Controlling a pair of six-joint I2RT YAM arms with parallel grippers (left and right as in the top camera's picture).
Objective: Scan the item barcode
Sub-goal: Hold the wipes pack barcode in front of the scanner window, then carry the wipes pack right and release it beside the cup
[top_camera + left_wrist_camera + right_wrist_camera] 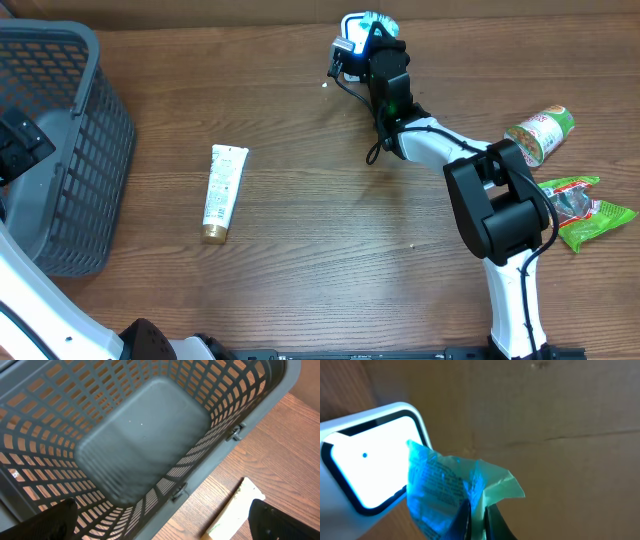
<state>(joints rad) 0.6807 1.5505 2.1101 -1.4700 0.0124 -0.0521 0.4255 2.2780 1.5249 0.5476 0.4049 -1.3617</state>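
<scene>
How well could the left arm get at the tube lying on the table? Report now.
Probably yes. The left gripper hangs open over the basket, and the tube lies bare on the table just beside it, with nothing on top; only the basket's rim stands between.

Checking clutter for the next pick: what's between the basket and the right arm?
In the overhead view, one white tube lies flat between the basket and the right arm, touching neither; otherwise bare table.

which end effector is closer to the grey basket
Left. The left end effector hangs open above the basket's inside; the right end effector is far across the table, shut on a green packet at the scanner.
</scene>
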